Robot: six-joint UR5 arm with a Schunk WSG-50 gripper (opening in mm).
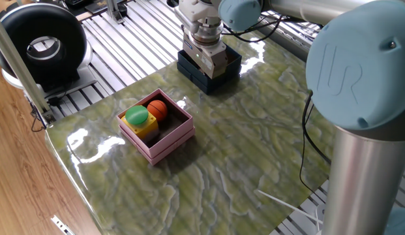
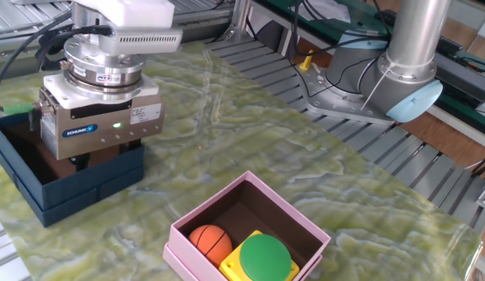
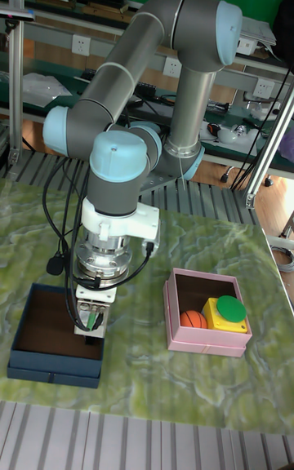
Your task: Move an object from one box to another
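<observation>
The dark navy-blue box (image 1: pixel 203 82) (image 2: pixel 78 189) (image 3: pixel 51 369) stands at the far side of the table. My gripper (image 1: pixel 210 67) (image 2: pixel 78 161) (image 3: pixel 88 330) reaches straight down into it. Its fingertips sit below the rim near one wall, so their gap and anything between them are hidden. The pale-pink box (image 1: pixel 171 140) (image 2: pixel 298 212) (image 3: pixel 208 344) stands apart from it. It holds an orange ball (image 1: pixel 157 108) (image 2: pixel 210 240) (image 3: pixel 193 319) and a yellow block with a round green top (image 1: pixel 138 117) (image 2: pixel 264 257) (image 3: pixel 226 309).
The green marbled tabletop (image 1: pixel 241 156) ends in ribbed metal rails (image 1: pixel 130 46) on the far side. A black round device (image 1: pixel 42 46) sits beyond the left corner. The arm's base (image 2: pixel 398 86) stands at the near right side of the table, with cables beside it.
</observation>
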